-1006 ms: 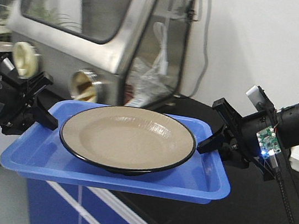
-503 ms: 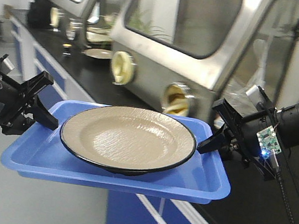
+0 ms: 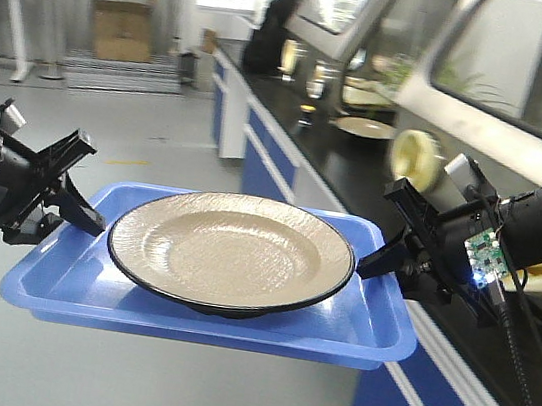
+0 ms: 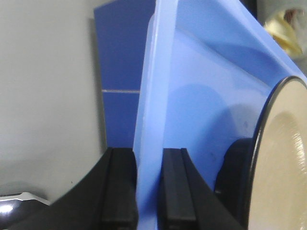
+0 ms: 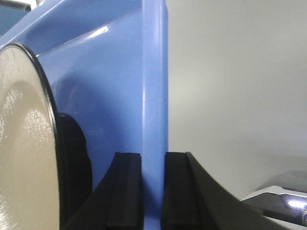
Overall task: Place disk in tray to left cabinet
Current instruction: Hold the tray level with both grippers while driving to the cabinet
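Up in the air | left hand point(image 3: 85, 199), right hand point(image 3: 386, 249) clamped on tray point(image 3: 203, 325) | hold it level so disk point(image 3: 232, 253) won't slide

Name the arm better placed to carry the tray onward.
Neither alone. The left gripper clamps the tray at its left rim, the right gripper at its right rim, and the plate sits centred, so both should likely carry together.
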You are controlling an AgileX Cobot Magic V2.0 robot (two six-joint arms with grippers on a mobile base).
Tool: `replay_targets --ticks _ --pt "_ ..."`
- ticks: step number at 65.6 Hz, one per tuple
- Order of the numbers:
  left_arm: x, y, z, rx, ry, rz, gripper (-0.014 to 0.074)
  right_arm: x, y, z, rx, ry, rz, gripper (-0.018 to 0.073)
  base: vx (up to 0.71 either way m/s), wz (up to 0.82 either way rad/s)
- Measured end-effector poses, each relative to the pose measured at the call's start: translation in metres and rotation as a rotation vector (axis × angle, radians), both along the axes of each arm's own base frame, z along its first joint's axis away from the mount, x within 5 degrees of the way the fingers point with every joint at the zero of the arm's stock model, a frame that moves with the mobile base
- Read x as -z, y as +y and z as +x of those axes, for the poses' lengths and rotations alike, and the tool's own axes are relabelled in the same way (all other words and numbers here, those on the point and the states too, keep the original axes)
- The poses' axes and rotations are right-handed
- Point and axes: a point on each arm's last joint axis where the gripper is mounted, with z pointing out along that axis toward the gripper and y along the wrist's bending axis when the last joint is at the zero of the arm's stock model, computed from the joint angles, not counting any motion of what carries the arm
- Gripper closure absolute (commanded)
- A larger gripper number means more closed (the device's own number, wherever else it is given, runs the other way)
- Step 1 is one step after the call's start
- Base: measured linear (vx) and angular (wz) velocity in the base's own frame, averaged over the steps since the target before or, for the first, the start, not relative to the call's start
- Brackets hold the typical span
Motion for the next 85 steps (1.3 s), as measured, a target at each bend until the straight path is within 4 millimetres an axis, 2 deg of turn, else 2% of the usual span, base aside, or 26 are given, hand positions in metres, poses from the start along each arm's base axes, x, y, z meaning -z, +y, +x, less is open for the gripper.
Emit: replay_targets --ticks 33,85 --pt "0.0000 0.0000 0.0000 0.000 0.000 0.000 0.0597 0.0000 0.0001 -0.0003 -0.002 0.002 0.001 0.0564 0.22 0.49" --pt "0.0000 0.0000 0.0000 0.000 0.000 0.000 0.0597 0.0001 0.0001 -0.0005 -0.004 0.004 0.000 0.0564 0.39 0.19"
